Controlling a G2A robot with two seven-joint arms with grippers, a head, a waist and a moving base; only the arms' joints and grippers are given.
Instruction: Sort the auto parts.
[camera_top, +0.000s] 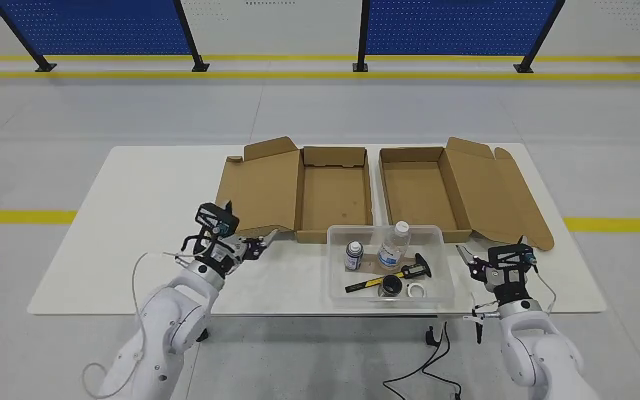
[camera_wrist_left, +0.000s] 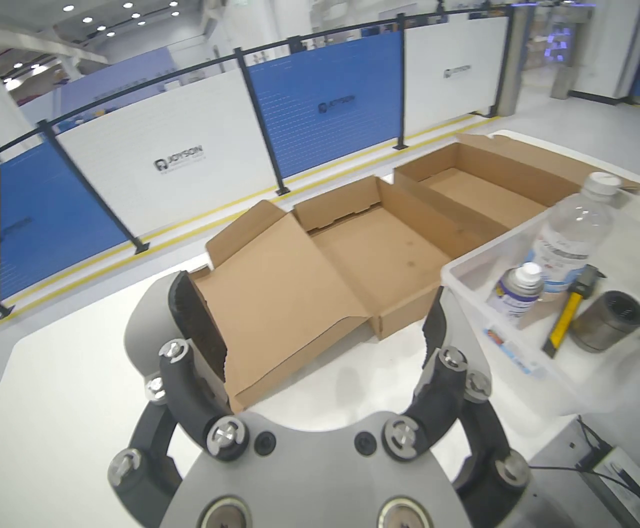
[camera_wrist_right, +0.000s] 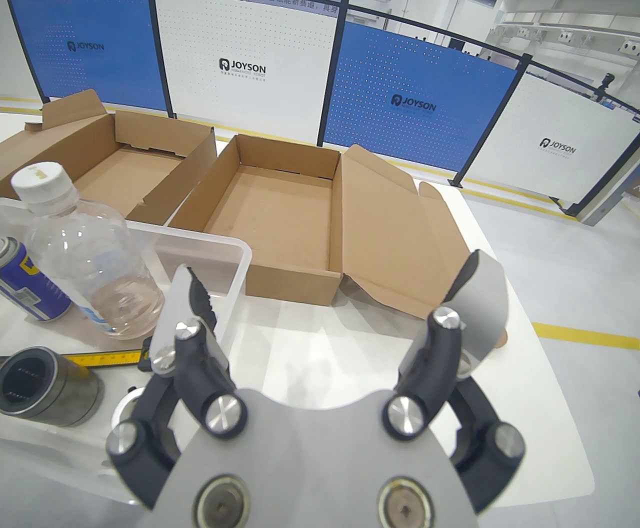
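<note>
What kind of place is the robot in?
Probably a factory hall or test area: blue fence panels, yellow floor lines, and a work table with open cardboard boxes.

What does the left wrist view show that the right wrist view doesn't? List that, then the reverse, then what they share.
Left wrist view, not right: the open left gripper.
Right wrist view, not left: the open right gripper and a white ring in the clear bin.
Shared: the left box, the right box, the bin, the water bottle, the spray can, the metal cylinder and the tool's yellow handle.
</note>
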